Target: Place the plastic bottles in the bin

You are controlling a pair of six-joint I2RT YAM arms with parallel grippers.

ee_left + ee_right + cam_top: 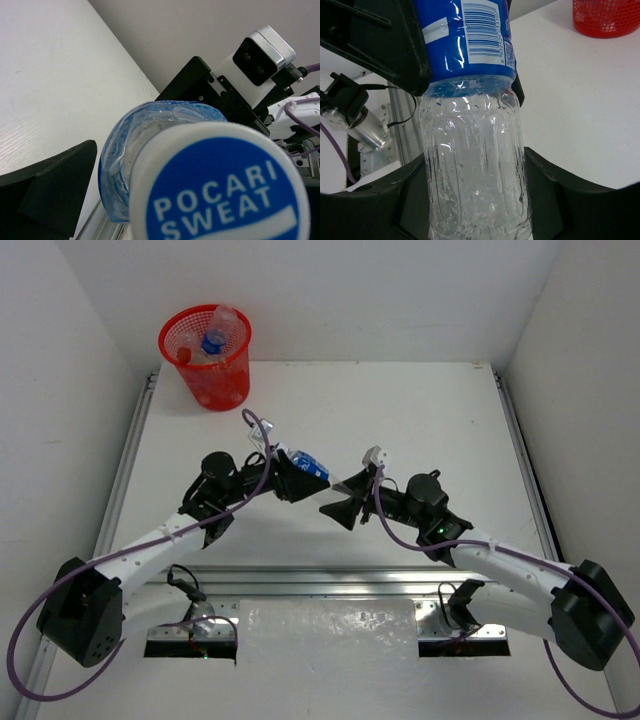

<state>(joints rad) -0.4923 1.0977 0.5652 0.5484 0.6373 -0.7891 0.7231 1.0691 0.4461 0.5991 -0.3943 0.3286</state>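
A clear plastic bottle with a blue label is held in the air between my two grippers over the middle of the table. My left gripper is open around its labelled upper part. Its white and blue cap fills the left wrist view, with one finger at the left. My right gripper is shut on the clear lower body, with a finger against each side. The red mesh bin stands at the far left and holds several bottles. It also shows in the right wrist view.
White walls enclose the table on the left, back and right. A metal rail runs along the left edge, another along the right, and one crosses in front of the arm bases. The right wrist's camera faces the left wrist view.
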